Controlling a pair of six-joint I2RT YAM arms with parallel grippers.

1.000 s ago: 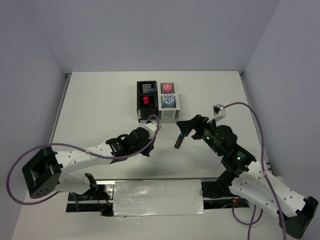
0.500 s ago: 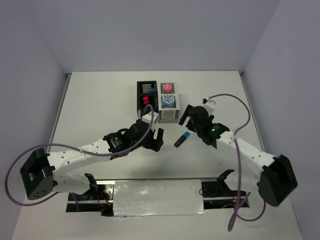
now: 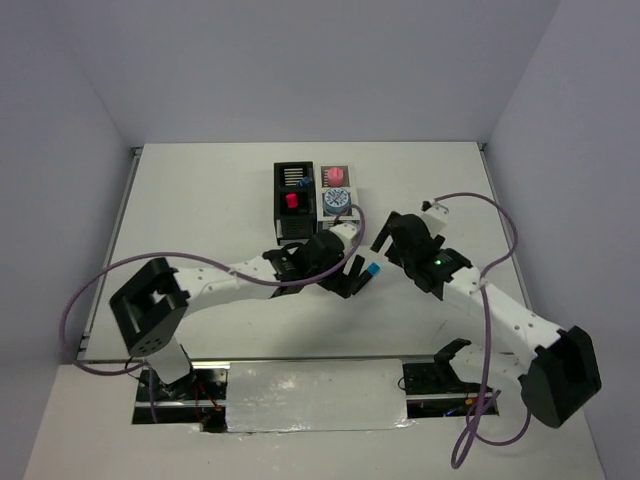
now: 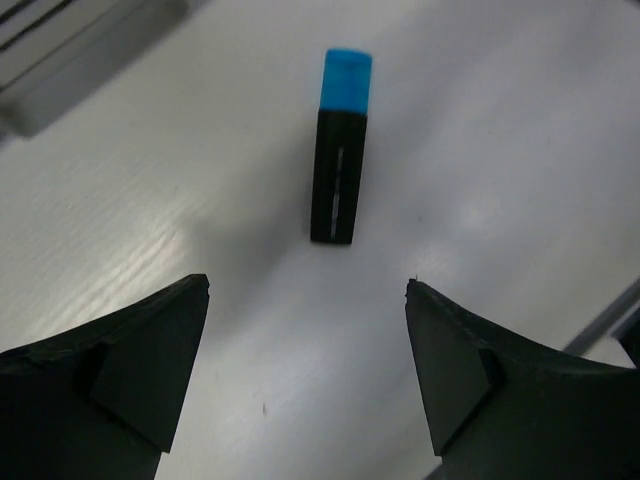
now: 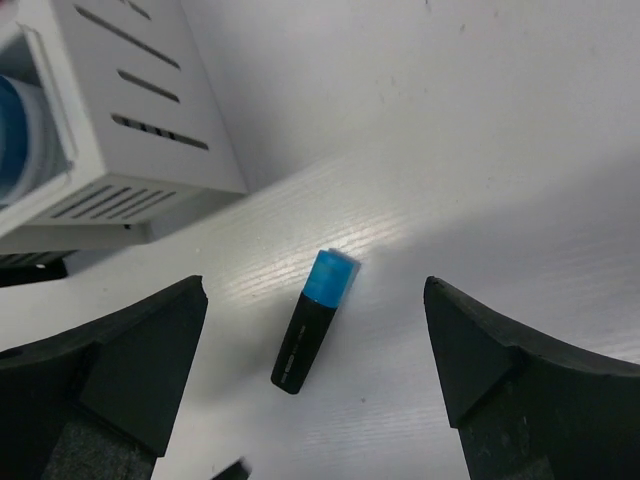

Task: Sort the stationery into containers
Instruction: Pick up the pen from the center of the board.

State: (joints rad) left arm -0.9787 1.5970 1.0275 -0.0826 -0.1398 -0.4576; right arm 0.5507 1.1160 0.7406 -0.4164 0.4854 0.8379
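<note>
A short black highlighter with a blue end [image 3: 371, 272] lies flat on the white table, in front of the containers. In the left wrist view the highlighter [image 4: 338, 170] lies just beyond my left gripper [image 4: 308, 283], which is open and empty. From the other side my right gripper [image 5: 315, 285] hovers open over the highlighter [image 5: 312, 325]. Both grippers, left [image 3: 348, 272] and right [image 3: 381, 243], flank it in the top view. The black organiser [image 3: 281, 208] holds a red item. The white organiser [image 3: 352, 217] holds a pink item and a blue roll [image 3: 336, 200].
The white organiser's slatted wall [image 5: 140, 110] stands close to the right gripper's left finger. The two arms' wrists nearly meet over the highlighter. A metal plate [image 3: 315, 395] lies at the near edge between the arm bases. Grey walls border the table.
The left arm has swung right to the highlighter and its jaws have opened. The highlighter still lies on the table. The right gripper has come down lower.
</note>
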